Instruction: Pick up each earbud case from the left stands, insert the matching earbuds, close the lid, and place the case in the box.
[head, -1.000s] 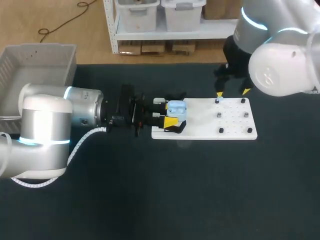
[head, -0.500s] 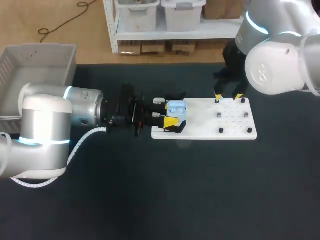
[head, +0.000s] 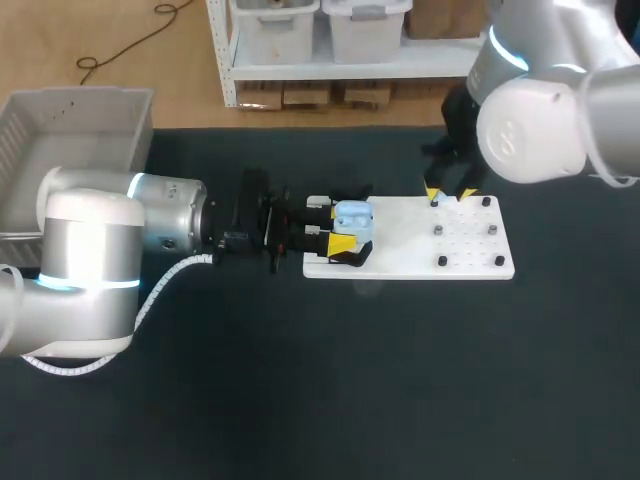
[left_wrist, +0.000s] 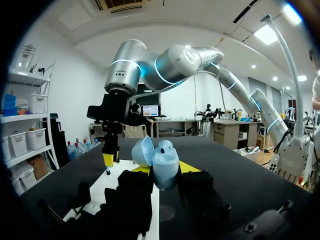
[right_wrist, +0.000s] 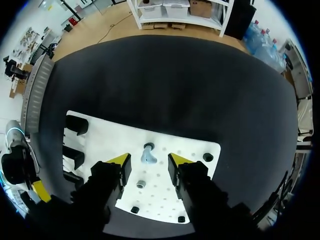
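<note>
Gripping the open light-blue earbud case (head: 354, 218), left tool (left_wrist: 165, 170) holds it over the white board's (head: 470, 262) left end. Farther off, right tool (right_wrist: 149, 162) gapes wide astride a tiny earbud (right_wrist: 148, 155): light, slick, probably rigid; pinch its sides.

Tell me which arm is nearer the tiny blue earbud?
Right. The right gripper straddles the tiny pale blue earbud with open jaws; the left gripper holds the light blue case across the white board.
</note>
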